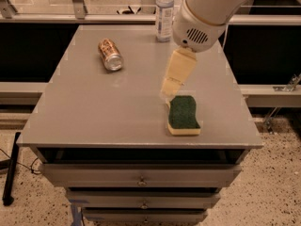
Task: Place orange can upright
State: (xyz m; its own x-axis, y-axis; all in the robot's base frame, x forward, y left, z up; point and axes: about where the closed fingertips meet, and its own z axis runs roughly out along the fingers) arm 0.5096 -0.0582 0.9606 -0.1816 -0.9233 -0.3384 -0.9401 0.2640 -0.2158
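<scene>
A small orange-copper metal drink can point(110, 54) with a silver end and a pale patterned label is seen lying on its side on the far left part of a grey flat-topped metal table point(94, 112). Its silver end is turned toward the camera. The can is not held, and nothing is seen touching it. A cream-coloured tapered gripper point(168, 95) is carried by a bulky white rounded arm housing point(207, 13) that enters from the upper right. The gripper is angled down and to the left, with its tip placed over the middle of the table, just beside the far left corner of a yellow foam sponge with a dark green scouring top point(184, 114). Whether the gripper is released or clenched cannot be told, and contact with the tabletop or sponge cannot be told either. The gripper is kept well apart from the can, to its right and nearer the camera. The sponge is laid flat near the front right edge. A taller clear plastic bottle with a white label point(164, 13) is stood upright at the far edge, just left of the arm housing. Grey metal drawers with small knobs point(141, 175) are stacked under the tabletop.
</scene>
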